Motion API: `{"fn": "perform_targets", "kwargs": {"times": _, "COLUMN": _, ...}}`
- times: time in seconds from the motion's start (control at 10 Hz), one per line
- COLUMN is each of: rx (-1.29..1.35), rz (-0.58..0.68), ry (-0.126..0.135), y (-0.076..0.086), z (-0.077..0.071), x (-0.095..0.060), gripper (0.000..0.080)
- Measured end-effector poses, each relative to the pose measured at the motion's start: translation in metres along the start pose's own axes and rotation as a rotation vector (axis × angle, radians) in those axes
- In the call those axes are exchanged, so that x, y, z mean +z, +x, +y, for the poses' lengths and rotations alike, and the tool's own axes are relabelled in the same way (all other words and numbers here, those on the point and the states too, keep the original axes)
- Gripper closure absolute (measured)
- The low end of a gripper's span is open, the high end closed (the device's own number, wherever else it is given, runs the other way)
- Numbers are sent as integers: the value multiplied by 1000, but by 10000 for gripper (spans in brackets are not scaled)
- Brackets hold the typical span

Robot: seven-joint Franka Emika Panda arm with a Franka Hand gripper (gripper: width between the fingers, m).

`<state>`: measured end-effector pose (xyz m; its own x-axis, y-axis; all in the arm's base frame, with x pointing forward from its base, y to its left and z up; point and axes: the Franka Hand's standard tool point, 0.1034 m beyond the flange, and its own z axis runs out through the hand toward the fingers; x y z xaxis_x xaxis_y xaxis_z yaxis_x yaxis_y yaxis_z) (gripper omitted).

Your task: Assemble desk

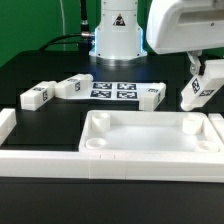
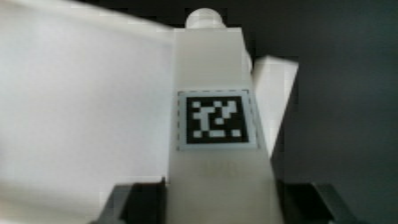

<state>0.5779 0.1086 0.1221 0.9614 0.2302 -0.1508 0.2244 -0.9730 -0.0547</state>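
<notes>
Table (image 1: pixel 45 125) carries a leg (image 1: pixel 37 95) and a second leg (image 1: pixel 72 87) at the exterior view's left, then the marker board (image 1: pixel 112 90), a third leg (image 1: pixel 150 96) and the tabletop (image 1: pixel 150 137). Rightmost, the gripper (image 1: pixel 203 80) clamps a fourth leg (image 2: pixel 217 120) over the tabletop's right end.

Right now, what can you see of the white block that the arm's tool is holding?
The leg block is a white, plastic-looking rectangular bar with a rounded peg at one end and a black-and-white square tag on its face. The tool clamps it from both sides. It hangs tilted near the tabletop, by its far corner on the exterior view's right; whether its lower end touches anything is unclear.
</notes>
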Motion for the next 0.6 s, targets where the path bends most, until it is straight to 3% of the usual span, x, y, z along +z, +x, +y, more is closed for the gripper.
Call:
{"fn": "perform_targets", "kwargs": {"times": 0.3, "rx": 0, "rz": 160, "ry": -11, "y": 13, "z": 6, "x": -60, "gripper": 509}}
{"fn": "perform_targets", "kwargs": {"times": 0.4, "rx": 1, "rz": 235, "ry": -15, "y": 17, "z": 8, "x": -68, "gripper": 509}}
{"fn": "perform_targets", "kwargs": {"times": 0.6, "rx": -2, "rz": 372, "ry": -28, "y": 19, "z": 9, "x": -60, "gripper": 509}}
